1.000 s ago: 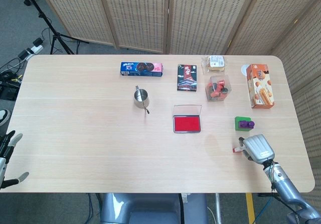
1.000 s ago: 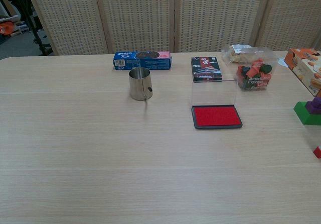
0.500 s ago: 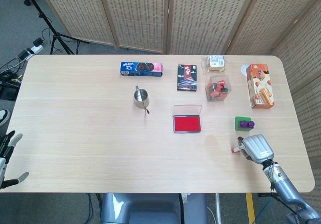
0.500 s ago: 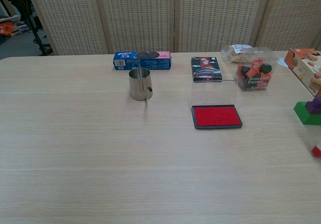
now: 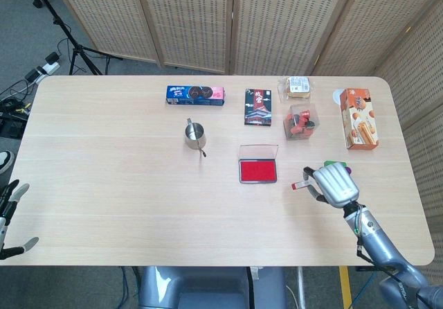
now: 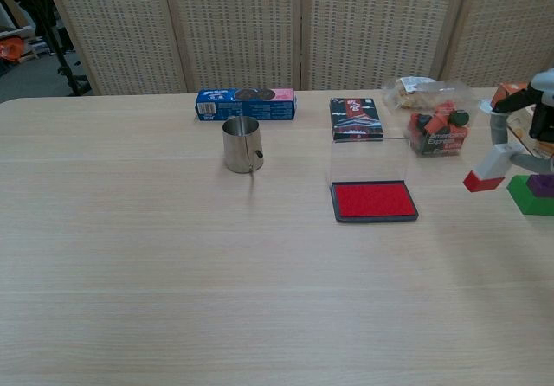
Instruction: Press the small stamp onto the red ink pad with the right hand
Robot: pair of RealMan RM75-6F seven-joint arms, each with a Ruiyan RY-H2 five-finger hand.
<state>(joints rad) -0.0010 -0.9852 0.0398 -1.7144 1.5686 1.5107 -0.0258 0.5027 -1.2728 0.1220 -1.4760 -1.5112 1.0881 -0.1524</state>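
1. The small stamp (image 6: 485, 170), white with a red foot, is off the table and held in the right hand (image 5: 333, 185), just to the right of the red ink pad (image 5: 258, 171) and clear of it.
2. The right hand has its fingers (image 6: 499, 129) pinched on the stamp's upper end. In the chest view the stamp hangs tilted, red end lowest and pointing toward the pad.
3. The relation that matters: the pad lies to the hand's left, at about the same depth on the table (image 5: 124, 184), with bare wood between them. Its clear lid stands open at the far edge, so the red surface is exposed from above and from the near side.
4. My guess is the coming move is a short sideways carry to the left, then a drop, with the stamp's long axis righted so the foot meets the ink flat.
5. The left hand (image 5: 12, 219) sits at the far left table edge, fingers apart and holding nothing, well away from everything.
6. A green and purple block (image 6: 532, 193) sits just beside the right hand.
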